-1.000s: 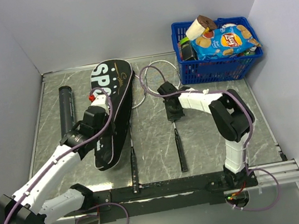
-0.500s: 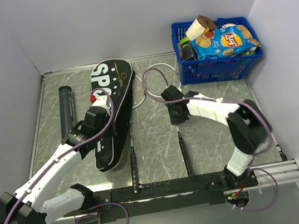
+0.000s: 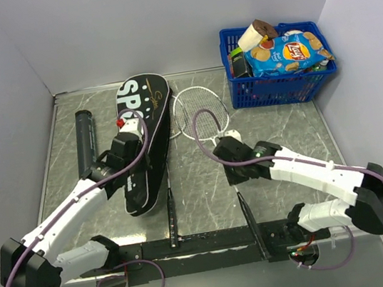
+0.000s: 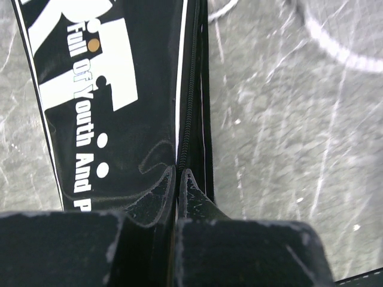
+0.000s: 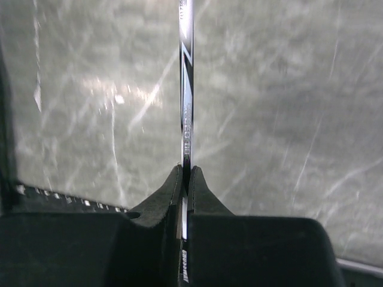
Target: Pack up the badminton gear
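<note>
Rackets like these look light and springy, with a thin shaft and a strung head that would dent under pressure, so the stiff shaft or the padded black handle is the place to take hold, never the strings. One racket (image 3: 246,211) slants across the bench (image 3: 286,128), head toward the far side and handle reaching the near rail. The right gripper (image 5: 185,174) has its jaws clenched on the slim glossy shaft, which I judge could twist or slide in so narrow a grip. The second racket (image 3: 170,217) lies to its left, shaft running up beside the cover (image 3: 143,158). That black SPORT cover looks soft and floppy, and the left gripper (image 4: 178,177) has its jaws clenched on the cover's edge by the zipper. The black tube (image 3: 84,141) lies farther left, and the blue basket (image 3: 270,93) of snacks stands at the far right corner.
</note>
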